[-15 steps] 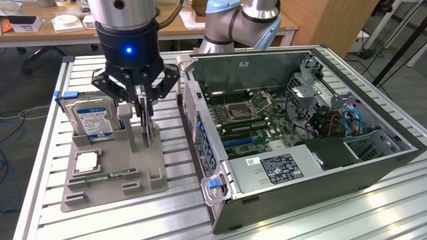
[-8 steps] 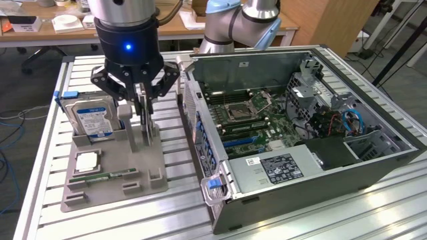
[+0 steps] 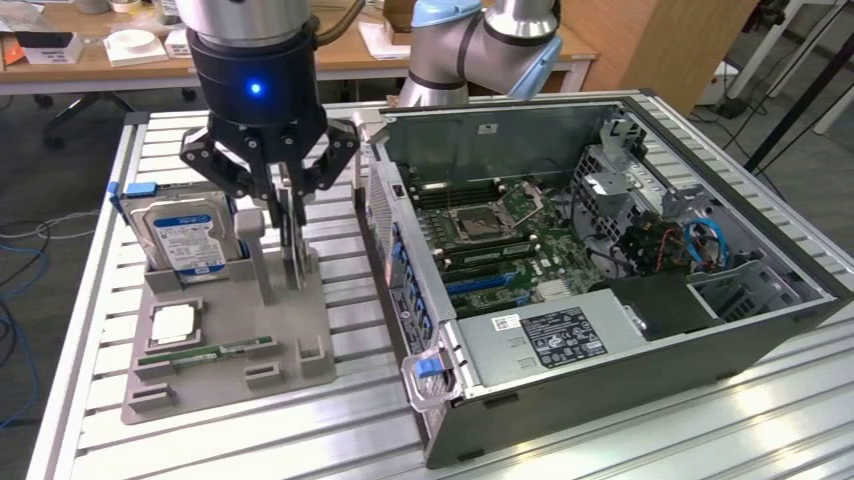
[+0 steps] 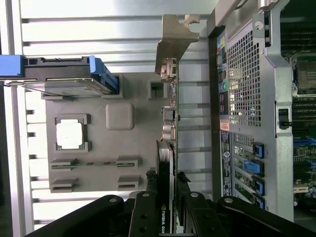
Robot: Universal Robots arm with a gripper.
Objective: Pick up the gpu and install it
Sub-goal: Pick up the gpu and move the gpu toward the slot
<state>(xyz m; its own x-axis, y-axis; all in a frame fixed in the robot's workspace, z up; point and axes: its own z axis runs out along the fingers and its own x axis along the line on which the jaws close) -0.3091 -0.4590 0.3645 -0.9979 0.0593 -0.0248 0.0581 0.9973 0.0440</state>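
The gpu (image 4: 167, 143) is a thin black card seen edge-on, with its silver bracket (image 4: 174, 42) at the far end. It stands on edge at the side of the grey holder tray (image 4: 98, 143) nearest the computer case (image 4: 247, 98). My gripper (image 4: 167, 185) is opening around the card, one black finger beside each face near the end with the printed label. In the exterior view my gripper (image 3: 287, 215) hangs straight down over the tray (image 3: 227, 375), to the exterior view's left of the open case (image 3: 747, 330). I cannot tell whether the card is lifted off the tray.
A hard drive (image 3: 187, 235) with blue rails stands in the tray beside my gripper. A silver processor (image 3: 174, 322) and a green memory stick (image 3: 207, 352) lie nearer the tray's front. The motherboard (image 3: 494, 230) lies exposed inside the case. Everything rests on a slatted aluminium table (image 3: 347, 420).
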